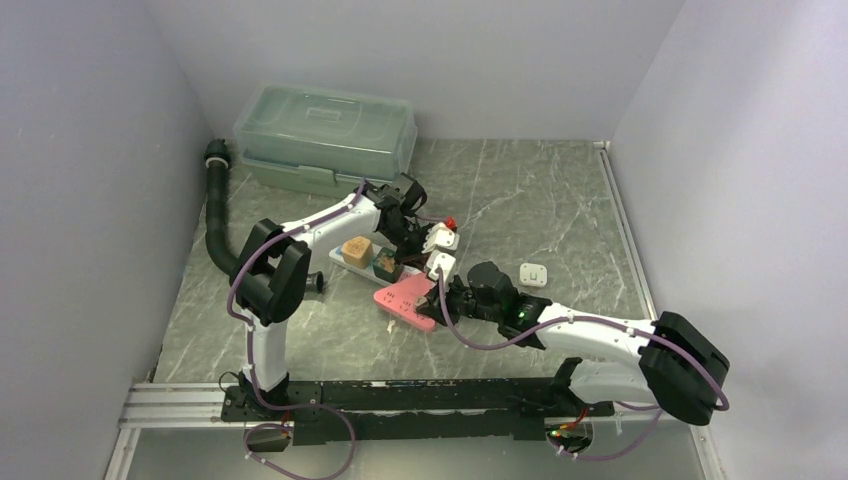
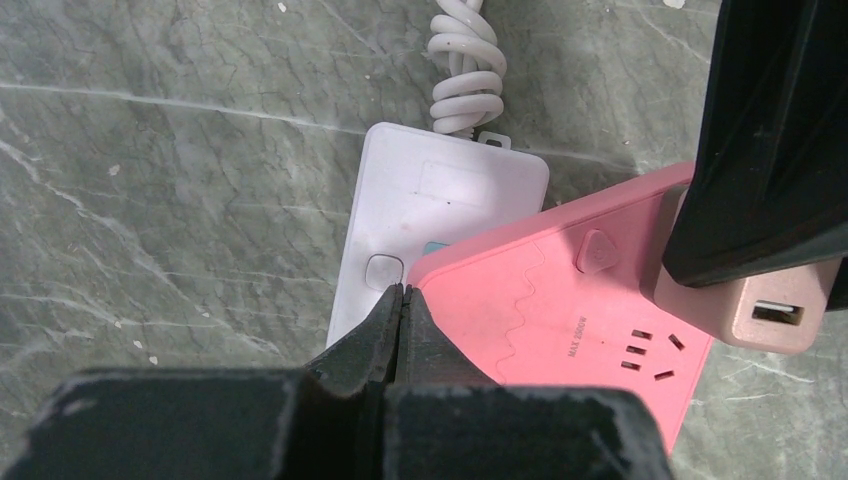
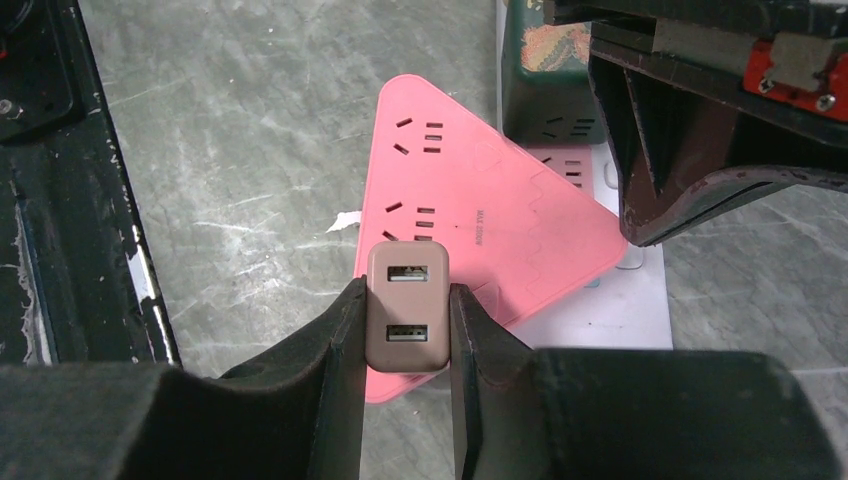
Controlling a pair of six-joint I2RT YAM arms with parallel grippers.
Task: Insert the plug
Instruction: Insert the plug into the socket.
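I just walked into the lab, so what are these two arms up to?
The right gripper is clamped on a tan USB charger plug, holding it over the sockets of the pink power strip; whether the prongs are in yet is hidden. The left gripper is shut, tips at that strip's corner, where it overlaps a white power strip, seemingly steadying it.

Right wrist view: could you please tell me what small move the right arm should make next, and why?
Probably ease the right gripper forward and down: the tan two-port USB charger plug it clamps hangs just short of the nearest socket on the pink plastic power strip, which the shut left gripper seems to steady.
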